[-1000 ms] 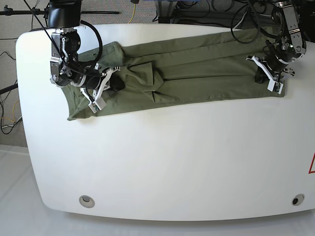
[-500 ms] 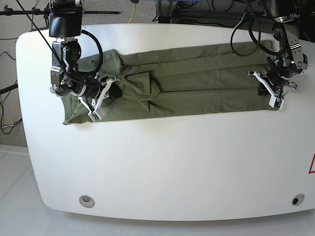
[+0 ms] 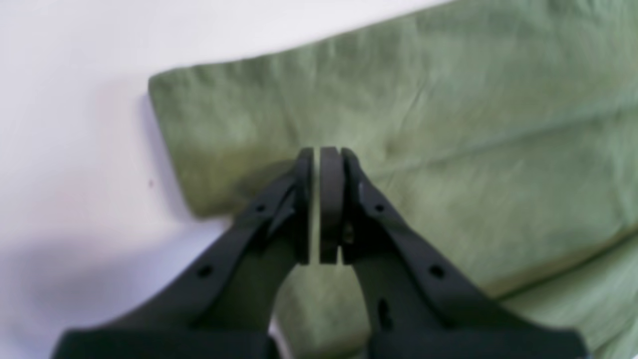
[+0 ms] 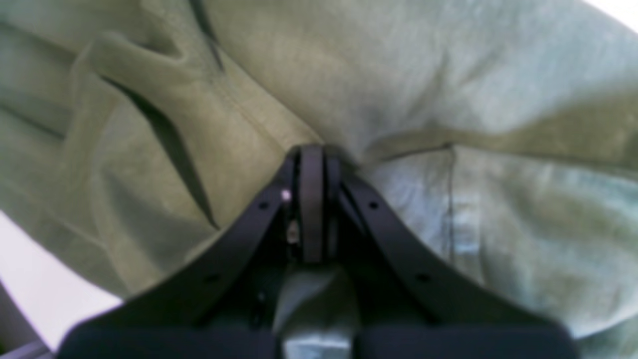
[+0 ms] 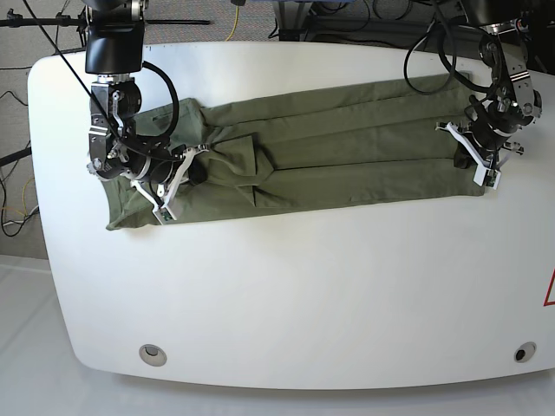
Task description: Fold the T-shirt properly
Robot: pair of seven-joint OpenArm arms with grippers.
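Note:
The olive-green T-shirt (image 5: 347, 147) lies as a long, narrow band across the far half of the white table (image 5: 303, 286). My right gripper (image 5: 195, 171) is at its left end, shut on a bunched fold of the T-shirt (image 4: 448, 75). In the right wrist view the cloth gathers at the closed right gripper (image 4: 311, 149). My left gripper (image 5: 461, 156) is at the band's right end. Its pads meet over the T-shirt (image 3: 448, 124) near a square corner in the left wrist view. A thin sliver of cloth shows in the left gripper (image 3: 317, 154).
Two round grommets (image 5: 153, 354) (image 5: 523, 353) sit near the table's front edge. A red mark (image 5: 550, 290) shows at the right rim. Cables and stands crowd the floor behind the far edge. The shirt's left corner lies close to the table's left edge.
Both grippers moved toward the front in the base view, dragging the T-shirt with them. The band now lies straighter and its left end has slid nearer the table's left edge.

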